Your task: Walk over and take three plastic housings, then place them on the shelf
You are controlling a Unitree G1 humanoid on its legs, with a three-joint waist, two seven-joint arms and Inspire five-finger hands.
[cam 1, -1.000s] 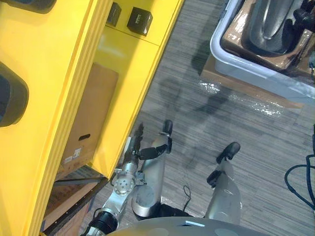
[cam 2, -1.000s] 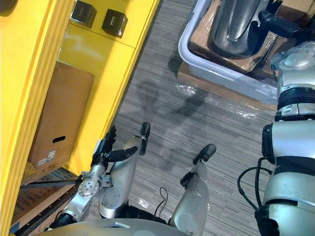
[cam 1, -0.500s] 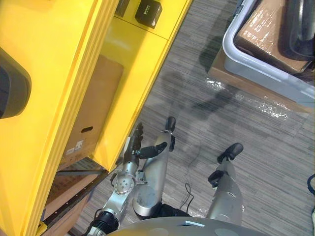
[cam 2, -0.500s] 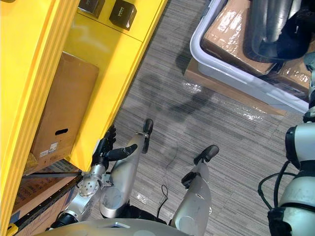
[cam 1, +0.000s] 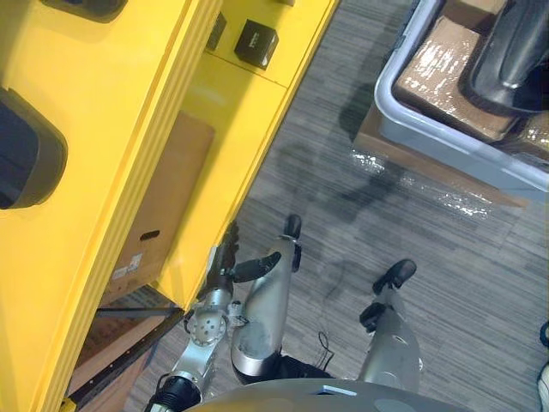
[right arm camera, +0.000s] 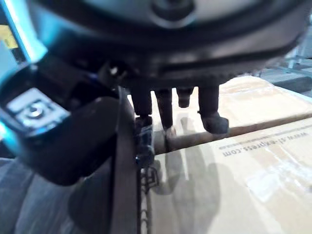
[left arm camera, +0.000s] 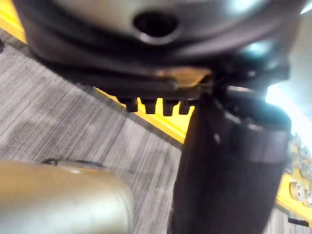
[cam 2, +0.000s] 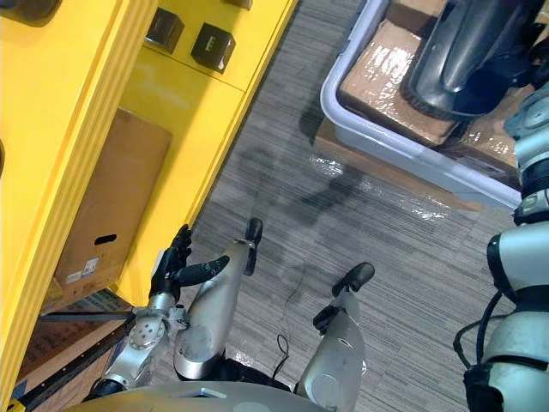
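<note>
Grey striped carpet floor (cam 1: 412,257) runs between a tall yellow shelf (cam 1: 120,94) on the left and a pale plastic tote (cam 1: 455,146) at the far right. The tote sits on a flat brown board (cam 1: 367,142) with shiny film spread at its near edge.

Inside the tote lie film-wrapped cartons (cam 1: 433,73). A large dark plastic housing (cam 1: 515,51) rests tilted on top of them, toward the tote's right side. Two more dark housings are on the upper levels of the shelf. One (cam 1: 26,159) is at the left edge of the view and the other (cam 1: 86,7) is at the top edge. Farther along the shelf, near its front edge, stand two small black boxes (cam 1: 256,43), close together but apart. A plain cardboard box (cam 1: 163,206) with a hand slot stands on a lower level.

The left robot hand (cam 1: 225,264) hangs low, just beside the front edge of the shelf's lower level and above the floor. It is released. Its fingers (left arm camera: 156,106) are straight, its thumb stands out to the side, and nothing is in it.

The right robot hand (right arm camera: 161,48) is over the wrapped cartons in the tote, with a dark upright edge close beside its thumb. That robot hand is grasping the dark edge.
</note>
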